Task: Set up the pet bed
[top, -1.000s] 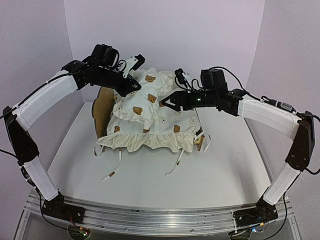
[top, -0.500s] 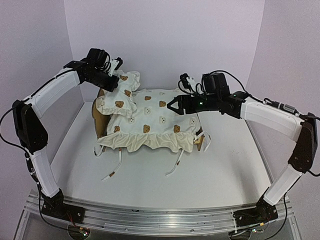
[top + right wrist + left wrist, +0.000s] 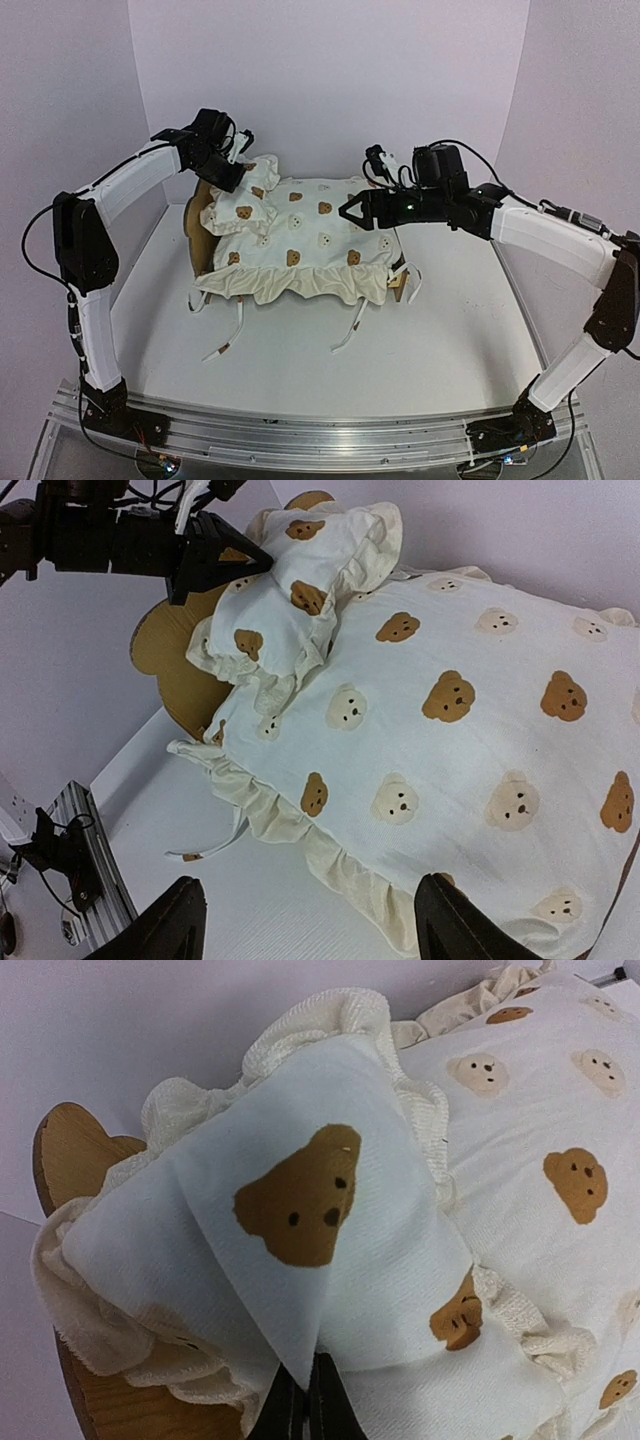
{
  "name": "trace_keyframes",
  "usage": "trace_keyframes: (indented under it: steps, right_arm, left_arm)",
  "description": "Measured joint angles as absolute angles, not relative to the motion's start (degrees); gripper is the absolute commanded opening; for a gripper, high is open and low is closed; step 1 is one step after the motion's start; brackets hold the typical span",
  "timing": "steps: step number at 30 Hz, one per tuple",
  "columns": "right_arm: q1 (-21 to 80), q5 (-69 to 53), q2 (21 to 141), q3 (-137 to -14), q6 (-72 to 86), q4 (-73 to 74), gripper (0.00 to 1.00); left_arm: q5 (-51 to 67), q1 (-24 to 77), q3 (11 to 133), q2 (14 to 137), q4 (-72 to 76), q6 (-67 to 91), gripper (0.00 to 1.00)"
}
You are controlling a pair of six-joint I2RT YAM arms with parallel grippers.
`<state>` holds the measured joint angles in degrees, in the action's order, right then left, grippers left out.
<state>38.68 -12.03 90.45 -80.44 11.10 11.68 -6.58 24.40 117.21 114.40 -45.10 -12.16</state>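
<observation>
The left gripper is shut tight on a small cream pillow with brown bears. The right gripper is wide open and holds nothing.

The left arm reaches up and bends over the head end, pinching the pillow's cloth between its fingers. The right arm stretches in from the right, its gripper hanging above the mattress. The small plywood pet bed with the cream ruffled bear cushion sits in the middle of the white table. Its long side runs left to right, with the wooden bear-ear headboard at the left.
</observation>
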Motion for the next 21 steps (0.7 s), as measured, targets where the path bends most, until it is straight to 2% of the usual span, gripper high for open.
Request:
trace_keyframes:
  steps: [2,3,5,7,12,17,21]
  right_arm:
    - [38.7,-12.1,90.5,-80.4,11.0,11.7,0.75]
    - [38.7,-12.1,90.5,-80.4,11.0,11.7,0.76]
    - [38.7,-11.8,90.5,-80.4,11.0,11.7,0.77]
    - [38.7,-10.7,90.3,-80.0,11.1,11.7,0.78]
    - [38.7,-4.2,89.3,-78.6,11.1,14.5,0.79]
    - [37.4,3.6,87.9,-78.2,11.7,18.6,0.79]
    - [32.0,7.6,84.1,-74.8,13.1,20.8,0.79]
  left_arm:
    - [-7.5,24.4,117.2,114.8,-45.1,-14.1,0.20]
    - [-8.0,24.4,117.2,114.9,-45.1,-15.2,0.32]
    - [-8.9,24.4,117.3,115.0,-45.1,-15.7,0.49]
    - [-9.5,24.4,117.3,115.0,-45.1,-16.6,0.58]
    - [-10.5,24.4,117.3,114.8,-44.2,-17.7,0.68]
    - [-9.3,24.4,117.2,111.9,-41.4,-20.5,0.70]
    - [-8.4,24.4,115.1,105.9,-38.6,-22.5,0.70]
